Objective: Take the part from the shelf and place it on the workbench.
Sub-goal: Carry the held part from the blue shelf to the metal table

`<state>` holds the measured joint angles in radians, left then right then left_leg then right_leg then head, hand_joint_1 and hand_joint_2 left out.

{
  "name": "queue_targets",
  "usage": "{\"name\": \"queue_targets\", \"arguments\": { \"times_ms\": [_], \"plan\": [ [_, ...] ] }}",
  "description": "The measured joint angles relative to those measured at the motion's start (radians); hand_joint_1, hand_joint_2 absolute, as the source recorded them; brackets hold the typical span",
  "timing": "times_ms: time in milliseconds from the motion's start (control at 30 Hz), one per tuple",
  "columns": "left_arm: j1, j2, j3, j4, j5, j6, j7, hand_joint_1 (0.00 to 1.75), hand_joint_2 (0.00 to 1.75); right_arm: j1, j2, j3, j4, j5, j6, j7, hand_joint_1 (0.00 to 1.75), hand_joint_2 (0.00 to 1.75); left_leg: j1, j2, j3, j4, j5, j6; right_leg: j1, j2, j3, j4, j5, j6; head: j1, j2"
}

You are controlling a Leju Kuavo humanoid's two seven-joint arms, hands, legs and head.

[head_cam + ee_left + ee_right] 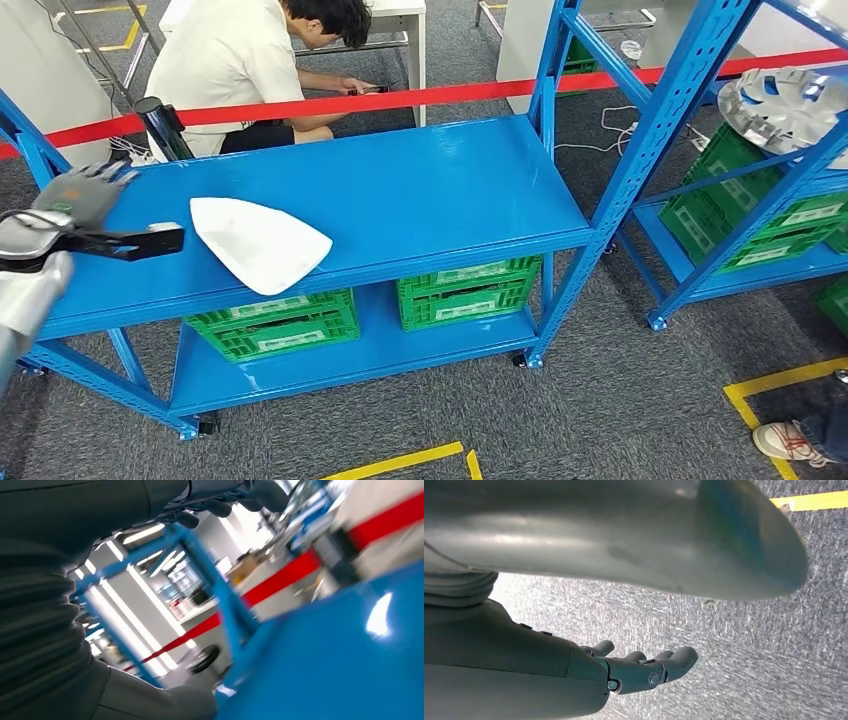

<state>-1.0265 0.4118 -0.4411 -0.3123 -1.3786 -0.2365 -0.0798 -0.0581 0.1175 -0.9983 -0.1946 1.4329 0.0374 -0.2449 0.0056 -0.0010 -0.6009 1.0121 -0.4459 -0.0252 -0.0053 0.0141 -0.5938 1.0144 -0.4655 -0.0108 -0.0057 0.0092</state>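
A white curved shell part (258, 243) lies flat on the top deck of the blue rack (420, 190), towards its left front. My left hand (85, 195) hovers over the deck's left end, a short way left of the part and not touching it. Its fingers are apart and hold nothing. In the blurred left wrist view its dark fingers (265, 495) hang above the blue deck (340, 655). My right hand (644, 667) hangs over grey carpet with its fingers loosely apart and nothing in them.
A second blue rack at the right carries a silver wheel-cover part (780, 105) and green crates (760, 215). More green crates (465, 290) sit under the deck. A person (235, 60) crouches behind red barrier tape (400, 98). A shoe (790, 440) shows at the lower right.
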Motion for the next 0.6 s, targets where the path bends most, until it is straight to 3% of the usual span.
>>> {"name": "queue_targets", "arguments": {
  "times_ms": [133, 333, 433, 600],
  "plan": [
    [0.013, 0.059, -0.018, 0.007, -0.021, -0.006, 0.003, 0.0, 1.75, 0.0, 0.0, 0.0, 0.0, 0.0, 0.0, 0.001, 0.0, 0.0, 0.0, -0.002, 0.0, 0.0, 0.0, 0.0, 0.0, -0.001, 0.0, 0.0, 0.0, 0.0, 0.0, 0.0],
    [0.014, 0.093, -0.037, 0.013, -0.031, -0.027, -0.012, 0.0, 1.75, -0.001, 0.0, 0.0, 0.0, -0.003, -0.001, 0.001, 0.0, 0.0, 0.0, -0.003, 0.0, 0.0, 0.0, 0.0, 0.0, -0.003, 0.001, 0.0, 0.0, 0.0, 0.0, 0.0],
    [0.012, 0.112, -0.055, 0.012, -0.032, -0.065, -0.087, 0.0, 1.75, -0.001, 0.0, 0.0, 0.0, -0.007, -0.005, 0.001, 0.0, 0.0, 0.0, -0.002, 0.0, 0.0, 0.0, 0.0, 0.0, -0.003, 0.001, 0.0, 0.0, 0.0, 0.0, 0.0],
    [0.022, 0.183, -0.076, -0.022, 0.07, -0.087, -0.29, 0.0, 1.75, 0.0, 0.0, -0.001, 0.0, -0.009, -0.006, 0.003, 0.0, 0.0, 0.0, 0.0, 0.0, 0.0, 0.0, 0.0, 0.0, 0.0, 0.0, 0.0, 0.0, -0.001, 0.0, 0.0]
  ]
}}
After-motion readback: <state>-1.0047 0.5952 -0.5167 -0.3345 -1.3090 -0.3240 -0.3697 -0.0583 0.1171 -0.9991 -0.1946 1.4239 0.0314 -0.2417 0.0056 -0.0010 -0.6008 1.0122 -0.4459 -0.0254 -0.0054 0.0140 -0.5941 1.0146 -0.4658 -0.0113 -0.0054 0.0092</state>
